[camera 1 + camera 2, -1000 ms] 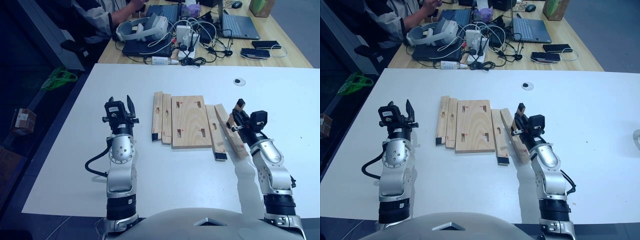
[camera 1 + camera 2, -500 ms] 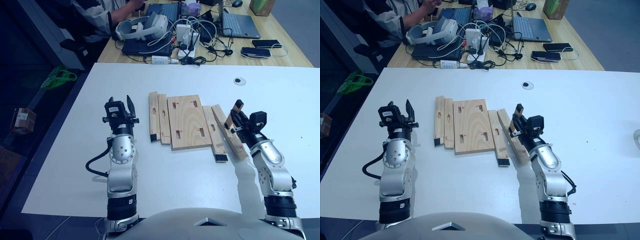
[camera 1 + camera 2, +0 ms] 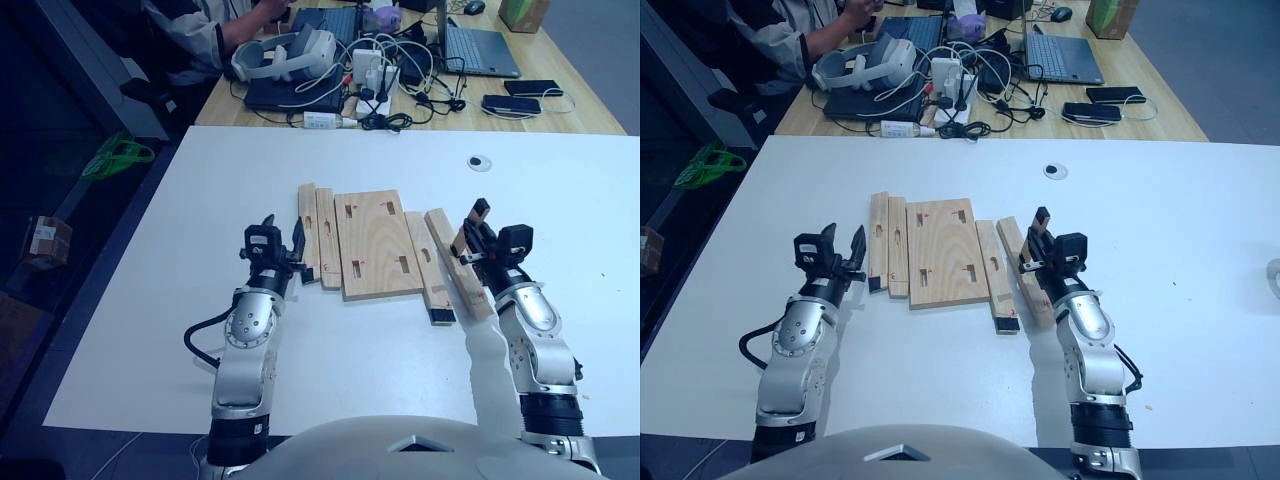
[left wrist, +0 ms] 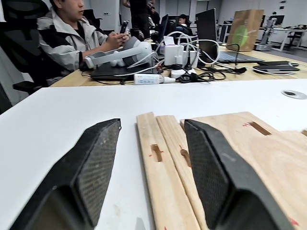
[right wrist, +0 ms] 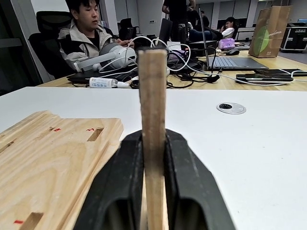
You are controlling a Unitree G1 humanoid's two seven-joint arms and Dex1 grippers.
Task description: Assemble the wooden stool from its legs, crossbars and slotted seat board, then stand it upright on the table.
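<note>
Left eye view: parts lie in a row on the white table (image 3: pixel 560 200): outer left slat (image 3: pixel 307 232), its neighbour slat (image 3: pixel 326 238), slotted seat board (image 3: pixel 375 243), a third slat (image 3: pixel 427 265), then the outermost right slat (image 3: pixel 462 272); the right gripper (image 3: pixel 476 243) holds a separate black-ended stick. The left gripper (image 3: pixel 284 228) hovers, just beside the left pair. Left wrist view: its fingers (image 4: pixel 96 167) are part open and hold nothing, and the outer left slat lies ahead between them. That slat touches its neighbour, so centre on the one piece and lower until both pads flank its edges before you close. Right wrist view: jaws are clamped flat on the faces of the separate stick, held upright above the right slat. Judgement: the grip looks square. Lift slowly and keep clear of the seat board.
</note>
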